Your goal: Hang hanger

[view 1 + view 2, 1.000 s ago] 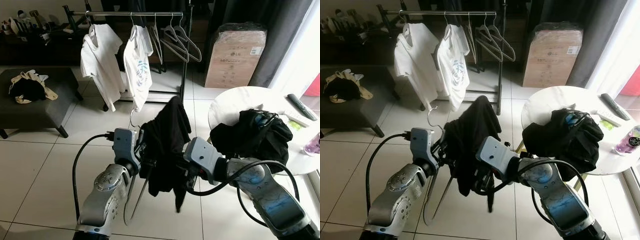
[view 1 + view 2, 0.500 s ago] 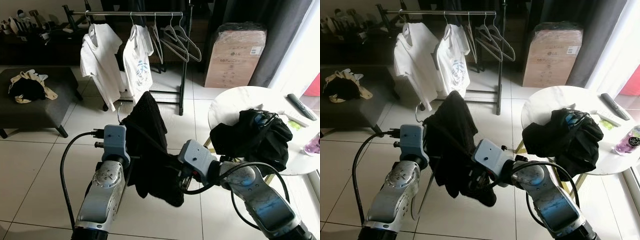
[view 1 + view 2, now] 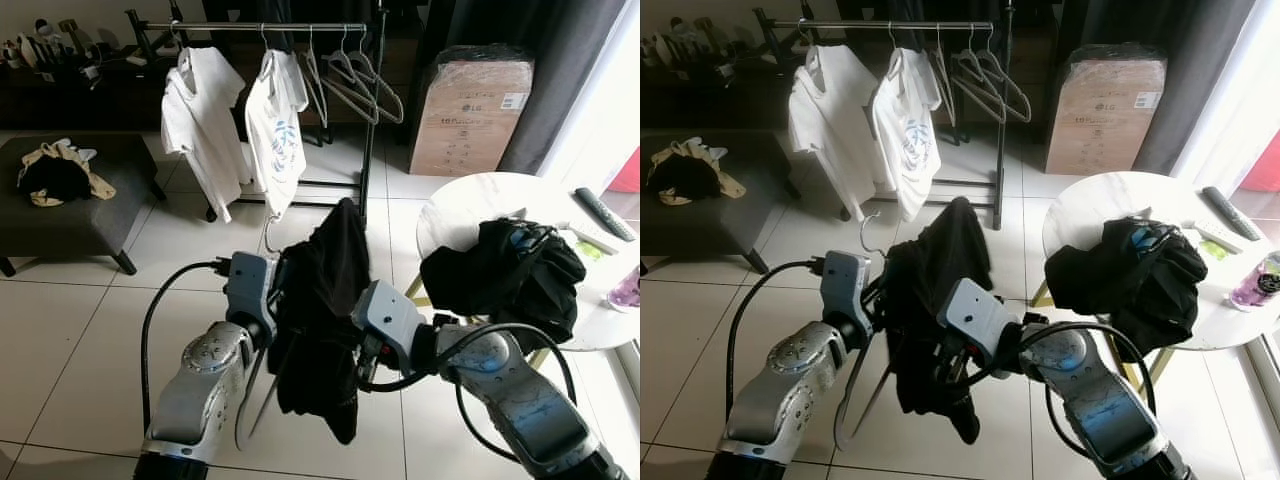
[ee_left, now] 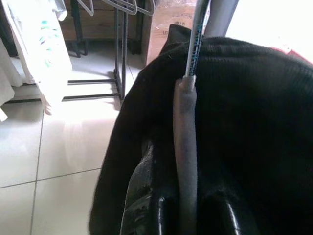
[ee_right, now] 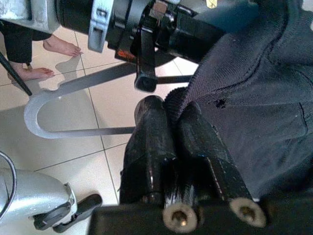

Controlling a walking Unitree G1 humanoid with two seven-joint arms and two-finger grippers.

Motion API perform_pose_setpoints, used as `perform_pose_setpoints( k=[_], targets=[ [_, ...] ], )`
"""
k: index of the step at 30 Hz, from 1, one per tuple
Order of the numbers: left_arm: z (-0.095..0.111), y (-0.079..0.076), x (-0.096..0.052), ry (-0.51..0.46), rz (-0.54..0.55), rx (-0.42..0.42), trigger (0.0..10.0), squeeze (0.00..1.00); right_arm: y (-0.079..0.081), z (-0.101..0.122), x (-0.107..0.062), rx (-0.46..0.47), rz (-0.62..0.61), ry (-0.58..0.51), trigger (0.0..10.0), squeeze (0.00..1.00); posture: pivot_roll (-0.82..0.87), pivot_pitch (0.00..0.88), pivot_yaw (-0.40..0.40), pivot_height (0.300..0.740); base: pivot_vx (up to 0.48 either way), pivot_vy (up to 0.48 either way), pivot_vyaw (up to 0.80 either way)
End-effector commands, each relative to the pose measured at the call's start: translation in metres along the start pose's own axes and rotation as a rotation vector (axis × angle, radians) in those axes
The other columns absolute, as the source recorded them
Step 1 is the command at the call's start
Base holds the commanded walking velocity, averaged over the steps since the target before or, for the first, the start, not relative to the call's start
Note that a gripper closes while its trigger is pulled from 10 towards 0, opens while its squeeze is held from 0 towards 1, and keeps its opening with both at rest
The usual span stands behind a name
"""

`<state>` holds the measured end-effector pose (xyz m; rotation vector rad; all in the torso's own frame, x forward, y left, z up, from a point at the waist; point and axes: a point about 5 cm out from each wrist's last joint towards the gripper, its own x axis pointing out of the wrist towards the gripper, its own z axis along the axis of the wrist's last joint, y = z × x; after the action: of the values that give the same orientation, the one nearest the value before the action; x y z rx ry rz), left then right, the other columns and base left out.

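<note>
Gripping the hanger (image 4: 185, 147) by its padded bar, the left tool (image 4: 188, 215) lifts it while the right tool (image 5: 171, 132) pinches the black garment's (image 3: 325, 300) edge, apparently pulling it straight. Clothes rack (image 3: 365, 110) stands well ahead.

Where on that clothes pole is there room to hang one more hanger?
The metal clothes rail has a bare stretch between the two white T-shirts. Its right end is crowded with empty grey hangers. The round white table is bare mostly at its far-left edge, beside the black clothes pile.
</note>
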<state>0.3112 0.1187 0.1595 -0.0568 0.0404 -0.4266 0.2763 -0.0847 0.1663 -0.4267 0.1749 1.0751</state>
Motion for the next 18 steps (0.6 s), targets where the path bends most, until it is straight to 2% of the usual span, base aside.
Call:
perform_pose_setpoints(
  k=[1, 2, 6, 11, 16, 18],
  targets=[
    [0.014, 0.004, -0.003, -0.065, 0.012, 0.000, 10.0, 0.00, 0.000, 0.002, -0.001, 0.002, 0.003, -0.016, 10.0, 0.21, 0.01, 0.179, 0.014, 0.740, 0.000, 0.000, 0.00],
    [0.016, 0.008, -0.002, -0.081, 0.059, -0.008, 10.0, 0.00, -0.003, -0.003, -0.003, 0.024, -0.013, 0.002, 10.0, 1.00, 0.01, 0.180, 0.015, 0.740, 0.000, 0.000, 0.00],
    [0.020, 0.012, 0.000, -0.113, 0.130, -0.025, 10.0, 0.00, -0.007, -0.019, -0.007, 0.045, -0.046, 0.068, 10.0, 1.00, 0.00, 0.181, 0.015, 0.740, 0.000, 0.000, 0.00],
    [0.021, 0.005, 0.001, -0.134, 0.141, -0.027, 10.0, 0.00, -0.009, -0.040, -0.009, 0.069, -0.085, 0.164, 10.0, 1.00, 0.00, 0.182, 0.017, 0.740, 0.000, 0.000, 0.00],
    [0.021, 0.002, 0.000, -0.119, 0.119, -0.014, 10.0, 0.00, -0.011, -0.044, -0.010, 0.096, -0.107, 0.176, 10.0, 1.00, 0.00, 0.180, 0.017, 0.740, 0.000, 0.000, 0.00],
    [0.016, 0.003, -0.001, -0.079, 0.077, 0.056, 10.0, 0.00, -0.018, -0.049, -0.017, 0.090, -0.155, 0.199, 10.0, 1.00, 0.00, 0.180, 0.016, 0.740, 0.000, 0.000, 0.00]
  ],
)
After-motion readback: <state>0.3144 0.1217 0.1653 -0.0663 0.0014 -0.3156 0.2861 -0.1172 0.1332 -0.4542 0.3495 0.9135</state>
